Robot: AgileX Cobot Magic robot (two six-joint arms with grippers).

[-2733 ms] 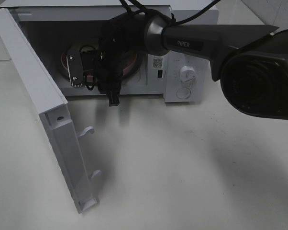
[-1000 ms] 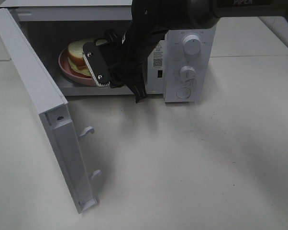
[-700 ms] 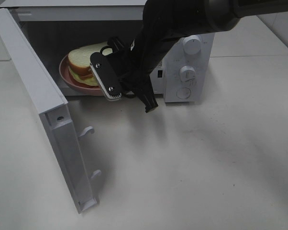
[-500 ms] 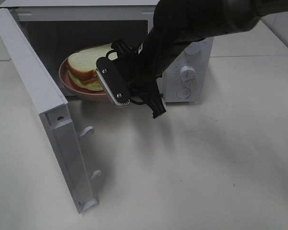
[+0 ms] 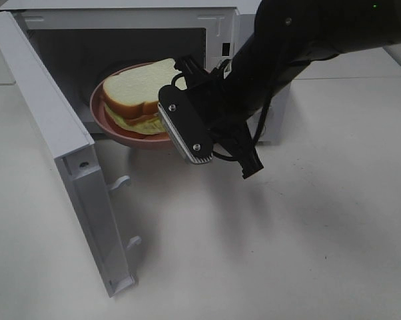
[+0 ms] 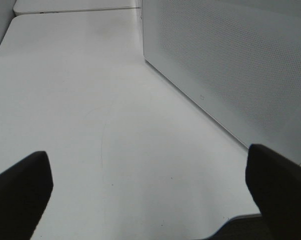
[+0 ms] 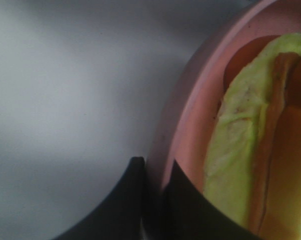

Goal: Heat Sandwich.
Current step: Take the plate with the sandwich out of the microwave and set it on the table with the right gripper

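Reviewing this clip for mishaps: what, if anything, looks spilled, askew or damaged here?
Nothing spilled or broken. The sandwich sits slightly askew, its pale filling poking past the crust toward the pink plate rim. The right gripper pinches that rim, shut; the microwave door stands open.

A white table [image 5: 307, 253] fills the high view, matte and bare from 3 o'clock round to 6. A white microwave [image 5: 120, 15] stands on it at 12 o'clock, its door [image 5: 60, 153] swung open toward 9 o'clock, with two latch hooks on the inner edge. A seam between table panels runs at 2 o'clock. Light falls from above, casting soft grey shadows across the middle.
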